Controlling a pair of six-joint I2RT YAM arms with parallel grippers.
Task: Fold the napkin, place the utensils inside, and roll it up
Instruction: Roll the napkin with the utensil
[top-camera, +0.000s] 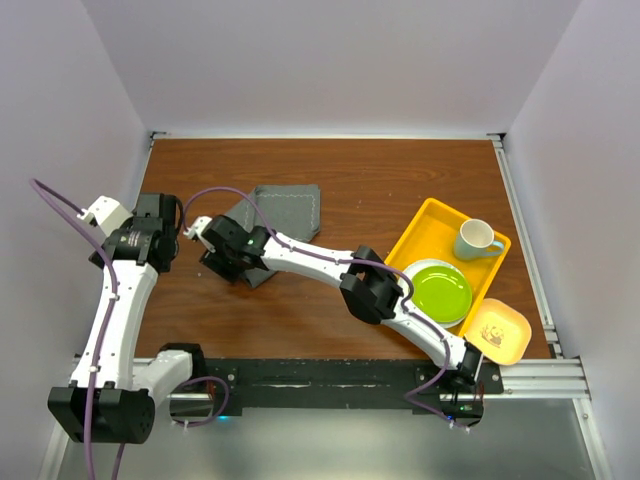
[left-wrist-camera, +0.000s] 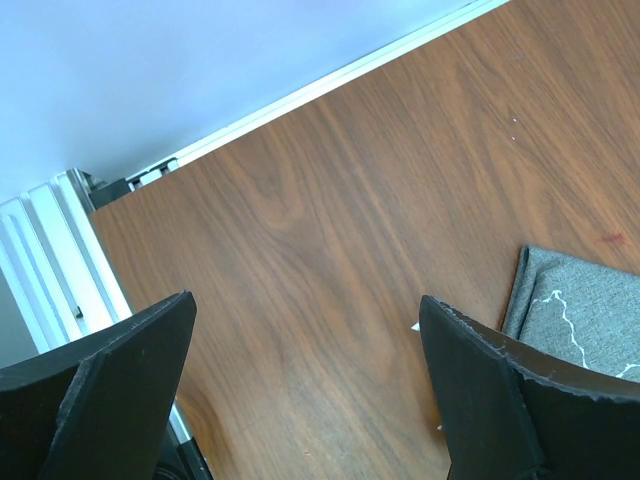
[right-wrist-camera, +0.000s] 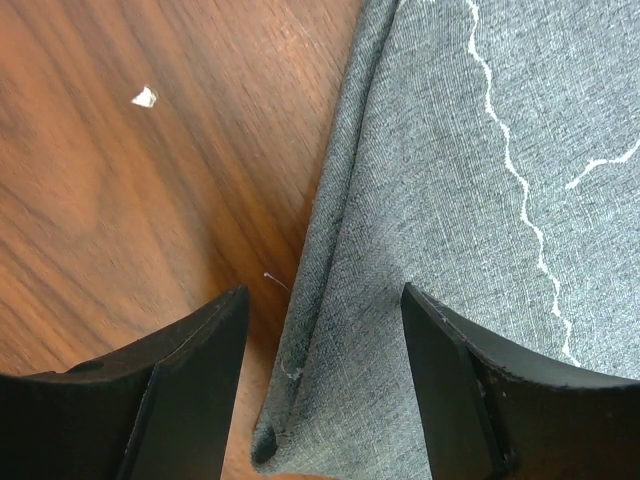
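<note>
- Table (top-camera: 400, 180): brown wood grain, walled on three sides.
- Napkin (top-camera: 285, 212): dark grey cloth with pale stitching, folded, lying flat on the table left of centre and toward the far side. The right wrist view shows its doubled edge (right-wrist-camera: 330, 250) running near to far.
- Right gripper (top-camera: 216, 252): reaches across to the napkin's near-left corner. Its fingers are moderately apart and straddle the folded edge (right-wrist-camera: 325, 300), one over bare wood and one over cloth. No pinch on the cloth is visible.
- Left gripper (top-camera: 163, 240): just left of the napkin, over bare table. Its fingers are spread wide (left-wrist-camera: 310, 330) with nothing between them, and a napkin corner (left-wrist-camera: 590, 310) shows beside one finger.
- Yellow tray (top-camera: 428, 222): right side of the table, holding a pale green mug (top-camera: 478, 240) at its far end.
- Green plate (top-camera: 441, 291): at the tray's near end.
- Small yellow dish (top-camera: 497, 332): near right, beside the plate.
</note>
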